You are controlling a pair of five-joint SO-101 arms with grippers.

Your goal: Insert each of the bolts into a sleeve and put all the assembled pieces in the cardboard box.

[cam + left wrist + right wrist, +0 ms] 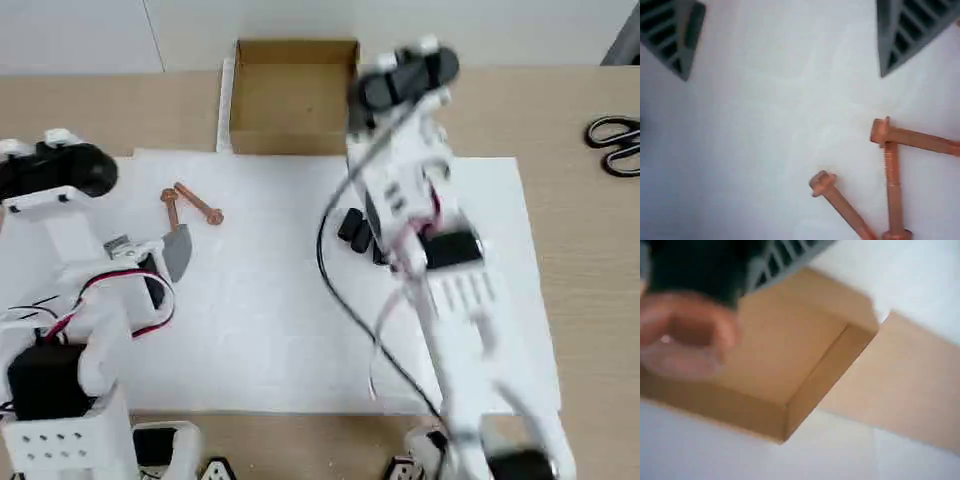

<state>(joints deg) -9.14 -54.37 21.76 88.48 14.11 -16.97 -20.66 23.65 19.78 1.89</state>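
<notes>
Copper bolts (190,205) lie clustered on the white sheet (260,330) that covers the desk (560,110) in the high view, just ahead of the left gripper (168,250). Black sleeves (355,230) sit mid-sheet beside the right arm. The right gripper (375,95) hangs at the right edge of the cardboard box (250,95), and scissors (615,145) lie far to the right.

From the left wrist, the cluster resolves into three bolts, two of them touching head to shaft. The left gripper's fingers (682,40) stand wide apart over bare sheet.

From the right wrist, the box's brown inside shows. Above it the right gripper looks clamped on an assembled piece (685,335), a blurred copper bolt head under a dark sleeve.
</notes>
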